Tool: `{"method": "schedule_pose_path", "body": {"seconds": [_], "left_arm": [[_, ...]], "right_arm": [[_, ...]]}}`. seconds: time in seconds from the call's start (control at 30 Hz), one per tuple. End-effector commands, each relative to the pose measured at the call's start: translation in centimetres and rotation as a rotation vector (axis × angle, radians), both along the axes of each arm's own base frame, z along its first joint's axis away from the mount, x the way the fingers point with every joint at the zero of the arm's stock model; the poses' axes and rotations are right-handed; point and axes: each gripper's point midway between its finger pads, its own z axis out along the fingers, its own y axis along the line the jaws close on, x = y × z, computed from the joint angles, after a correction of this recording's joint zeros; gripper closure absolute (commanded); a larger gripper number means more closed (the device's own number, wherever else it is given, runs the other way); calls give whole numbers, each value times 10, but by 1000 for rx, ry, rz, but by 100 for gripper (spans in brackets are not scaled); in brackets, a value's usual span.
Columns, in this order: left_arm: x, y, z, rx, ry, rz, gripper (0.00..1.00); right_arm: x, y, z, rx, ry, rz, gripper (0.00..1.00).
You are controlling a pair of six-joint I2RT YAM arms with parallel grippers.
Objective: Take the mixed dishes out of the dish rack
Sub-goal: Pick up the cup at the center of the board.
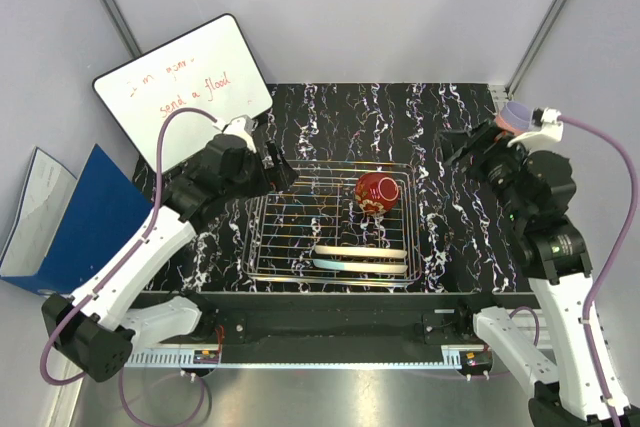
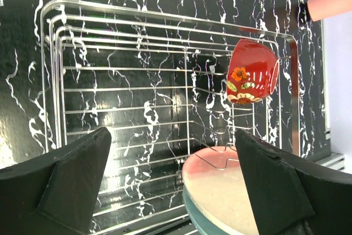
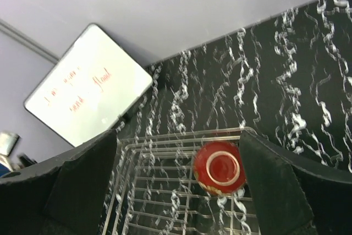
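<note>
Right wrist view: my right tool (image 3: 179, 134) hangs over the bench (image 1: 450, 217) with its two fingers spread wide and nothing between them. The glossy red patterned bowl (image 3: 220, 169) shows below the gap, well apart from the tips. It rests mouth-down and a little tilted in the far right corner of the dish rack (image 1: 290, 232), foot ring up.

My left tool (image 2: 170, 133) is spread wide and empty too, poised over the left half of the rack. Along the rack's near side the pink/cream plate (image 2: 220, 191) lies against the light-blue/cream plate (image 2: 190, 213); how steeply they lean I cannot tell. A salmon-pink cup (image 2: 330, 1) stands outside the rack, off its right side.

I judge the bowl to be my right tool's job now.
- I would come down straight with the fingers kept wide and straddle the bowl's body below the foot ring.
- One finger has to slip between the bowl and the corner wires without snagging them.
- The glaze looks slippery, so I should close low on the wall and firmly.
- I would lift straight up until the rim clears the rack's low side, and only then swing right.
- I should set the bowl down apart from the cup.
- My left tool should hold off the plates until the right arm is clear.
</note>
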Motion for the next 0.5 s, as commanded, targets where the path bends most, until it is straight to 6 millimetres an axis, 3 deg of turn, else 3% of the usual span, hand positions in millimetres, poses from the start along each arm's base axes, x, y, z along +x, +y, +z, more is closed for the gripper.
{"method": "schedule_pose_path", "body": {"seconds": [0.0,0.17,0.47], "left_arm": [[13,-9,32,-6,-90,-44,1],[21,-15,32,8,-84,-57,1],[18,-21,21,8,-52,-60,1]], "right_arm": [[-11,3,-33,-42,36,38,0],[-17,-1,-63,-76,90,35,0],[-12,-1,-57,-63,68,21,0]]}}
